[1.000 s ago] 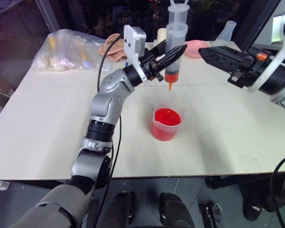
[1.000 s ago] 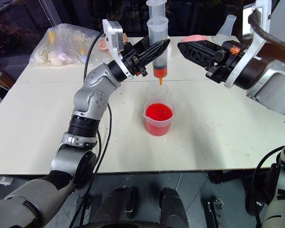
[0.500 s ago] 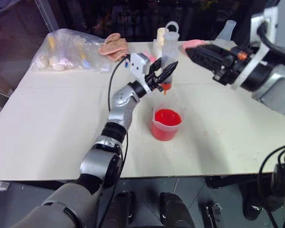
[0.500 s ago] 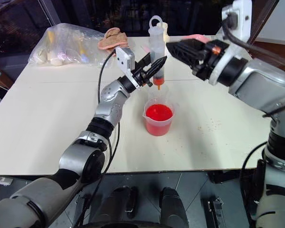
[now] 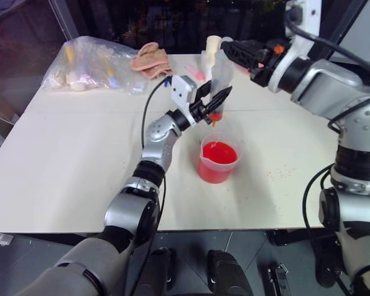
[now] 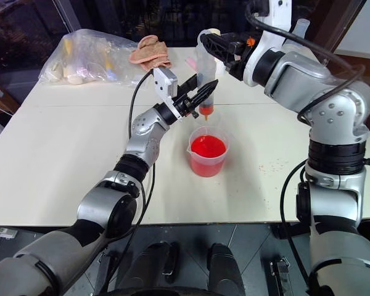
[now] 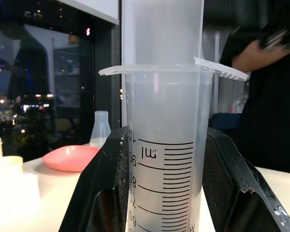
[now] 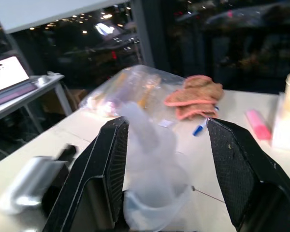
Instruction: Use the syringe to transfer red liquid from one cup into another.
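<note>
My left gripper [image 5: 218,98] is shut on the barrel of the syringe [image 5: 221,73], which stands upright with its orange tip just behind the beaker. In the left wrist view the scaled barrel [image 7: 164,150] sits between both fingers. A little red liquid shows at the barrel's bottom. The clear beaker [image 5: 217,161] stands on the table with red liquid [image 5: 219,152] in it. A colourless cup shows only faintly right behind it. My right gripper [image 6: 205,38] is open at the syringe's top, the blurred pale plunger [image 8: 152,159] between its fingers.
A plastic bag of items [image 5: 92,65] and a pinkish cloth [image 5: 149,58] lie at the table's far left. A pink marker [image 8: 258,123], pale cups [image 5: 211,44], a pink bowl [image 7: 70,157] and a clear flask [image 6: 299,28] stand at the back. A person [image 7: 266,96] stands beyond.
My left gripper has brought the syringe down, close to the beaker. My right gripper has swung left to the plunger's top.
</note>
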`<control>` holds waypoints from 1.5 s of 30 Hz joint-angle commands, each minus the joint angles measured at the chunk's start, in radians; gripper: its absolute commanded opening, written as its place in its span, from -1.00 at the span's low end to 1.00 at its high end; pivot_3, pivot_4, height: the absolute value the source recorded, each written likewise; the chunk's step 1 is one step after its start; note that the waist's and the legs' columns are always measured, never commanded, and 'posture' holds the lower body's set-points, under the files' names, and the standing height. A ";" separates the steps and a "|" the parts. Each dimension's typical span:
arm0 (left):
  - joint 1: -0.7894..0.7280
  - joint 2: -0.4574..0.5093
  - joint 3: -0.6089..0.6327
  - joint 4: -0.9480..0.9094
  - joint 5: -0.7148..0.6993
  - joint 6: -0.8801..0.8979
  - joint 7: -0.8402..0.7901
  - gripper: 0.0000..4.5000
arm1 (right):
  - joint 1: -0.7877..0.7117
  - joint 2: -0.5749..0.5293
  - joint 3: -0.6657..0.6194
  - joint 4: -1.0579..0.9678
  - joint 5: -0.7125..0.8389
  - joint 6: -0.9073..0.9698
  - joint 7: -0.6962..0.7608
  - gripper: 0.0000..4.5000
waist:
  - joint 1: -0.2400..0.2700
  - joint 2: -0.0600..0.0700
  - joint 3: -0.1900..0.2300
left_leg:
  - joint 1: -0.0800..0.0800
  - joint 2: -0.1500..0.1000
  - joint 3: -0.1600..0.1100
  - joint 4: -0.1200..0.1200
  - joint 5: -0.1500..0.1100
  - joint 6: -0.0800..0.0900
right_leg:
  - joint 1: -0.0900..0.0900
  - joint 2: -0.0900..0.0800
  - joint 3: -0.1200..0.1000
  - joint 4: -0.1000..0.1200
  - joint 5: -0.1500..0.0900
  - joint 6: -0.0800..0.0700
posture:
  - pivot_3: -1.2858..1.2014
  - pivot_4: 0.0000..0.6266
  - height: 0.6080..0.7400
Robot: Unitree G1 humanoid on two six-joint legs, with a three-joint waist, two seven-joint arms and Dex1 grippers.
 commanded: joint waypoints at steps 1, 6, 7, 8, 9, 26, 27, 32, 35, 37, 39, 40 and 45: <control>-0.008 -0.007 0.001 -0.023 0.004 -0.019 -0.008 -0.31 | -0.046 0.021 -0.010 -0.008 -0.054 0.004 0.025 0.15 | 0.000 0.000 0.000 | 0.000 0.000 0.000 0.000 0.000 0.000 | 0.000 0.000 0.000 0.000 0.000 0.000 | 0.03 -0.52 1.00; -0.008 -0.008 0.001 -0.025 0.006 -0.018 -0.009 -0.31 | -0.051 0.054 -0.019 0.002 -0.106 0.018 0.050 -0.17 | -0.002 0.000 0.000 | 0.000 0.000 0.000 0.000 0.000 0.000 | -0.001 0.001 0.000 0.002 0.000 0.000 | 0.03 -0.52 1.00; -0.008 -0.008 0.001 -0.026 0.007 -0.017 -0.008 -0.31 | -0.054 0.059 -0.020 0.002 -0.115 0.022 0.054 -0.39 | -0.001 0.000 0.000 | 0.000 0.000 0.000 0.000 0.000 0.000 | -0.001 0.001 0.000 0.002 0.000 0.000 | 0.03 -0.52 1.00; -0.008 -0.008 0.001 -0.027 0.007 -0.016 -0.008 -0.31 | -0.057 0.062 -0.018 0.003 -0.123 0.028 0.058 -0.60 | -0.001 0.000 0.000 | 0.000 0.000 0.000 0.000 0.000 0.000 | -0.001 0.001 0.000 0.002 0.000 0.000 | 0.03 -0.52 1.00; -0.009 -0.008 0.000 -0.027 0.008 -0.016 -0.008 -0.31 | -0.058 0.067 -0.016 0.002 -0.132 0.033 0.063 -0.82 | -0.001 0.000 0.000 | 0.000 0.000 0.000 0.000 0.000 0.000 | -0.001 0.002 0.000 0.002 0.000 0.000 | 0.03 -0.52 1.00; -0.042 -0.022 0.019 -0.013 -0.002 0.000 -0.007 -0.31 | -0.020 0.101 0.020 -0.142 -0.196 0.234 0.147 -0.99 | -0.001 0.000 0.000 | 0.000 0.000 0.000 0.000 0.000 0.000 | -0.002 0.002 0.000 0.002 0.000 0.000 | 0.03 -0.52 1.00; -0.044 -0.024 0.020 -0.013 -0.002 0.001 -0.007 -0.31 | -0.017 0.106 0.018 -0.148 -0.197 0.243 0.149 -0.99 | -0.001 0.000 0.000 | 0.000 0.000 0.000 0.000 0.000 0.000 | -0.001 0.001 0.000 0.002 0.000 0.000 | 0.03 -0.52 1.00; -0.051 -0.028 0.023 -0.009 -0.001 0.001 -0.003 -0.31 | 0.001 0.132 0.012 -0.164 -0.206 0.285 0.148 -0.99 | -0.001 0.000 0.000 | 0.000 0.000 0.000 0.000 0.000 0.000 | -0.002 0.001 0.000 0.002 0.000 0.000 | 0.03 -0.52 1.00; -0.054 -0.028 0.025 -0.011 -0.005 0.004 -0.002 -0.31 | 0.010 0.149 0.009 -0.173 -0.214 0.306 0.152 -0.99 | -0.002 0.000 0.000 | 0.000 0.000 0.000 0.000 0.000 0.000 | -0.002 0.001 0.000 0.004 0.000 0.000 | 0.03 -0.52 1.00; -0.056 -0.027 0.027 -0.016 -0.006 0.009 0.003 -0.31 | 0.020 0.162 0.007 -0.176 -0.216 0.317 0.154 -0.99 | -0.002 0.000 0.000 | 0.000 0.000 0.000 0.000 0.000 0.000 | -0.003 0.001 0.000 0.005 0.000 0.000 | 0.03 -0.52 1.00; -0.057 -0.026 0.029 -0.023 -0.008 0.015 0.008 -0.31 | 0.029 0.174 0.003 -0.181 -0.218 0.324 0.158 -0.99 | -0.002 0.000 0.000 | 0.000 0.000 0.000 0.000 0.000 0.000 | -0.003 0.001 0.000 0.006 0.000 0.000 | 0.03 -0.52 1.00; -0.058 -0.026 0.030 -0.026 -0.009 0.018 0.010 -0.31 | 0.032 0.179 0.001 -0.184 -0.221 0.328 0.160 -0.99 | -0.002 0.000 0.000 | 0.000 0.000 0.000 0.000 0.000 0.000 | -0.003 0.001 0.000 0.006 0.000 0.000 | 0.03 -0.52 1.00; -0.058 -0.018 0.038 -0.062 -0.020 0.038 0.016 -0.31 | 0.052 0.204 -0.003 -0.198 -0.231 0.348 0.162 -0.99 | -0.002 0.000 0.000 | 0.000 0.000 0.001 0.000 0.000 0.000 | -0.004 0.002 0.000 0.007 0.000 0.000 | 0.03 -0.52 1.00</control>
